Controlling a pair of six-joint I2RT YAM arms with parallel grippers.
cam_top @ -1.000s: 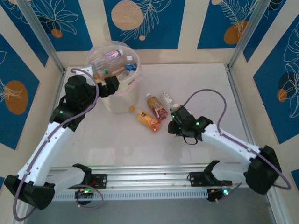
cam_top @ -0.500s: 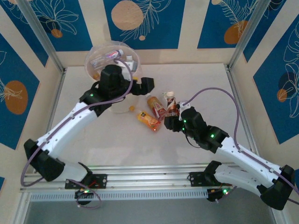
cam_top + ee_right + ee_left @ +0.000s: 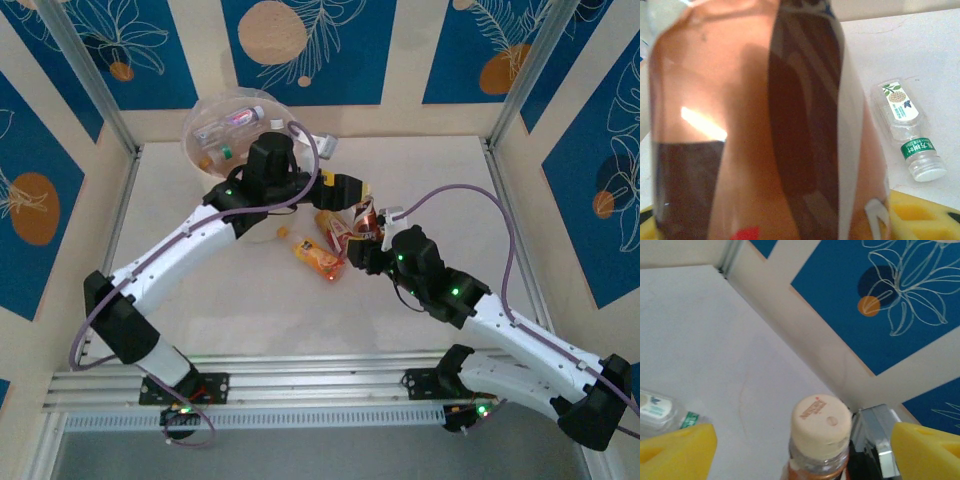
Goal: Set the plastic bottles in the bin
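The right gripper (image 3: 370,240) clamps a bottle (image 3: 755,125); the left gripper (image 3: 800,450) stands open-jawed round its cap (image 3: 821,421). Closing off-centre could twist it loose.

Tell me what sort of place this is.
Probably a lab test cell, not a home: a white table boxed in by blue flower-print panels on metal posts, two robot arms bolted to a rail, and a bin of bottles.
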